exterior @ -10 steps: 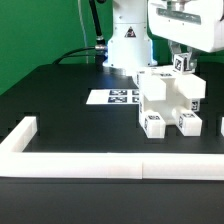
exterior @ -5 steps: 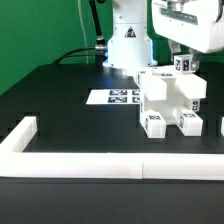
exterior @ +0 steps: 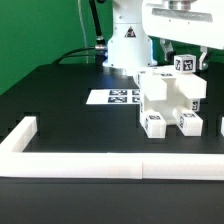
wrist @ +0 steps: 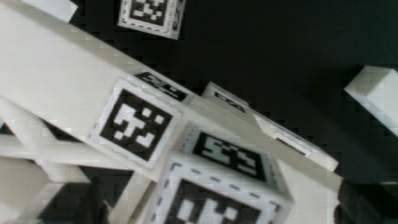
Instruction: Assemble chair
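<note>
Spread wide now in the gripper (exterior: 185,57), after being pinched close together a second ago. Not pulled up, though. Same spot as before for the chair (exterior: 168,100), and the same for the marker board (exterior: 114,97).

Holding nothing now, with one finger on each side of the small top part (exterior: 183,64) and a little gap on both sides, as far as can be told from the exterior view. Fingertips just showing at the bottom corners of the wrist view, with white bars and tags of the chair (wrist: 143,125) very close up.

Sitting on the black table (exterior: 60,110), toward the exterior view's right, just past the marker board and well behind the long white wall (exterior: 100,162).

Looks mostly built already. Joined into one chunky lump: a flat piece, blocks under it, a short leg (exterior: 153,123) with a tag at the front and another beside it, and the small top part set on. No loose parts to be seen for sure, only a white bit (exterior: 220,125) cut off at the exterior view's right edge, maybe wall, maybe part. Probably little left to do, maybe a push or twist to make the top part tight. Hard to say more, with the far side hidden.

Seems a bit taller than wide, so the long way looks up and down. Front tags facing up. Top part standing upright, with its tag facing the camera
</note>
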Controlling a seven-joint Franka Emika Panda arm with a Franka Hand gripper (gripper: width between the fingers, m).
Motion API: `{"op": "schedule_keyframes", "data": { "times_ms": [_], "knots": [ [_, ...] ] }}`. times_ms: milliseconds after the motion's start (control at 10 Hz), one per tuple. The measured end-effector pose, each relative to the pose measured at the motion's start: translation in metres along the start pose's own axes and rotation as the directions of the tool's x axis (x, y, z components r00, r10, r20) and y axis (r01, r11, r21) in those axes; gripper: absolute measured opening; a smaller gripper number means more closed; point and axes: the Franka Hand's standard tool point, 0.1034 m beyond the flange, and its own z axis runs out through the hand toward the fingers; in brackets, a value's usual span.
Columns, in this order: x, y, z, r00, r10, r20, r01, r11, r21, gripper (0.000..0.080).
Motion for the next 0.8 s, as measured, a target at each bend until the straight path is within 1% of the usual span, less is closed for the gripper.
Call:
{"op": "schedule_keyframes", "data": {
  "times_ms": [100,300,400,500,700,800],
  "knots": [
    [0.0001,0.0001,0.0000,0.996,-0.089,0.000,0.089,0.996,0.000,0.0649],
    [0.0001,0.0000,0.0000,0.982,-0.187,0.000,0.187,0.982,0.000,0.0649],
    [-0.0004,0.0005,0.0000,0.937,-0.350,-0.022,0.348,0.936,-0.042,0.0649],
    [-0.0019,-0.0008,0.0003,0.895,-0.444,-0.031,0.442,0.895,-0.059,0.0649],
    [-0.0016,-0.0008,-0.0001,0.772,-0.635,-0.020,0.633,0.771,-0.070,0.0649],
    [-0.0015,-0.0006,0.0000,0.734,-0.679,-0.017,0.677,0.733,-0.074,0.0649]
  ]
}}
